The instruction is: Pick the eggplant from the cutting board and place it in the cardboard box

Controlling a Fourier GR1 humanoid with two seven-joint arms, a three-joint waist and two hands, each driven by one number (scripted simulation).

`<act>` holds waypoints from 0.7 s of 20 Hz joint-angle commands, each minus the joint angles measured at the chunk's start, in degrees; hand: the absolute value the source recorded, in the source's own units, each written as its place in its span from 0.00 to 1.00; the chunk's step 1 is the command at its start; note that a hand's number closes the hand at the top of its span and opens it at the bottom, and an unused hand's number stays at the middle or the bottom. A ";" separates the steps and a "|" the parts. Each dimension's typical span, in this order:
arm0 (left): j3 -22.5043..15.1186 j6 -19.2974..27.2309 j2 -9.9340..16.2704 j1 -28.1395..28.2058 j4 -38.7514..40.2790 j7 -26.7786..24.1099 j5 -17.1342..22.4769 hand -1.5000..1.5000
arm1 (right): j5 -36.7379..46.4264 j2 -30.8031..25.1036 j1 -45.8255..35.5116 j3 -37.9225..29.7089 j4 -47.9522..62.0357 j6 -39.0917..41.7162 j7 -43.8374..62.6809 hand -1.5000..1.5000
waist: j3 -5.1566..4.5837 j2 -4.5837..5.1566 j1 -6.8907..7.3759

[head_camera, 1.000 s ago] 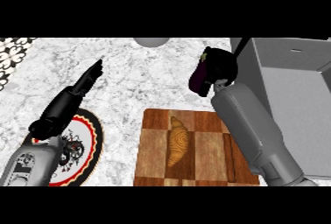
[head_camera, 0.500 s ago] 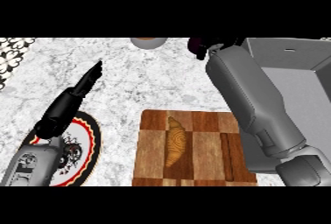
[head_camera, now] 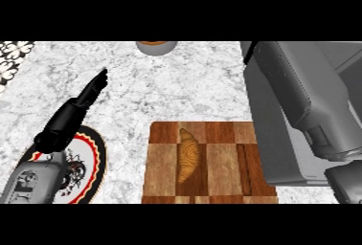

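A brown croissant (head_camera: 187, 155) lies near the middle of the wood; a round plate (head_camera: 90, 158) with a red and black rim sits at the left on the white marble counter (head_camera: 176, 91); at the top edge sits maybe a small bowl (head_camera: 156, 46), cut off.

A white and grey marbled counter (head_camera: 176, 91) fills the view under even light. At the far left edge, a strip of black-and-white patterned tile (head_camera: 13, 60) borders the counter.
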 commanded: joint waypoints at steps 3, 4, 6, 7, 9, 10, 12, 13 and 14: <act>0.31 -0.09 0.19 1.99 -2.69 0.25 -0.22 0.50 | -0.01 -7.47 2.90 -4.06 -0.15 -3.23 0.96 1.00 | 0.03 -0.24 -0.45; 3.18 -1.66 1.85 -1.06 1.95 -0.58 1.57 0.50 | -0.65 -6.91 4.61 -4.26 -2.47 -2.42 1.75 1.00 | 0.01 -0.30 -1.29; 0.29 1.99 -1.50 0.31 3.26 -3.01 -2.37 0.50 | -0.94 -8.66 6.61 -4.27 -3.69 0.58 0.27 1.00 | 0.00 -0.36 -1.66; 2.44 -1.53 2.09 3.16 -0.05 -2.72 0.26 0.50 | -1.33 -12.80 5.55 -5.53 -0.62 1.48 -2.93 1.00 | 0.01 -0.24 -0.70; 2.01 -0.22 0.10 0.92 1.60 -1.47 -0.02 0.50 | -3.76 -13.02 7.33 -6.37 -0.16 5.97 -4.92 1.00 | 0.02 -0.27 -1.16; 1.59 0.22 -0.01 -0.50 3.41 -2.10 -1.32 0.50 | -4.32 -11.80 7.00 -6.22 -1.86 8.96 -3.08 1.00 | 0.00 -0.37 -1.50; 1.32 -0.73 -0.35 -0.52 -1.01 1.47 0.51 0.50 | -7.63 -13.17 10.00 -9.27 1.97 9.35 -5.86 1.00 | 0.06 -0.25 -0.95; 1.84 -0.73 0.72 0.37 2.46 -2.27 -0.70 0.50 | -10.49 -12.96 10.77 -10.75 1.81 12.88 -7.00 1.00 | 0.03 -0.28 -1.71; 1.46 -0.46 0.13 2.07 -1.82 -0.37 -0.10 0.50 | -11.74 -13.88 10.90 -11.79 2.67 14.72 -7.91 1.00 | 0.06 -0.41 -0.86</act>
